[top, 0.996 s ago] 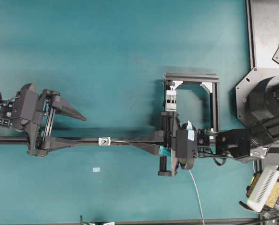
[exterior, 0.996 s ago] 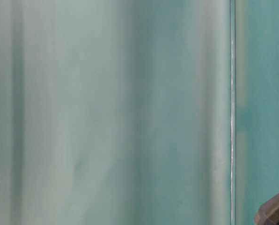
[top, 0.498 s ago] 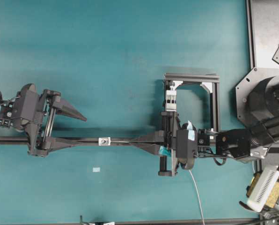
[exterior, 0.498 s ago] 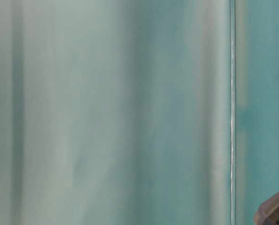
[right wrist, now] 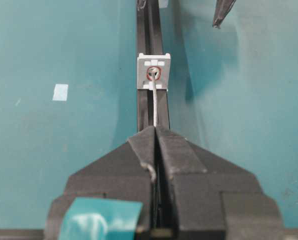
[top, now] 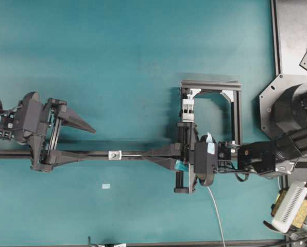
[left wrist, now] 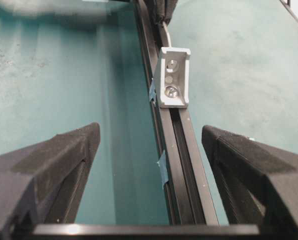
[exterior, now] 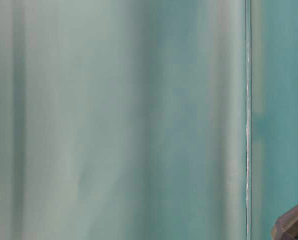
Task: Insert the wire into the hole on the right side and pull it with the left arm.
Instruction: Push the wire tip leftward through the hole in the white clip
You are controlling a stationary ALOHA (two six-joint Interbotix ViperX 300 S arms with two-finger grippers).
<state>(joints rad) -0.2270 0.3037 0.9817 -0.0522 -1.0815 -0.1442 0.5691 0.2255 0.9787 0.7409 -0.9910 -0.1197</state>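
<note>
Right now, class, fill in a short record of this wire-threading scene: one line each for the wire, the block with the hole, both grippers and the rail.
wire: thin pale grey-white wire, its tip at the ringed hole
block: small white square block mounted on the rail
rail: long black metal rail on the teal table
right gripper: right gripper, shut on the wire just short of the block
left gripper: left gripper, open, one finger on each side of the rail, holding nothing
wire through the far side: not visible
</note>
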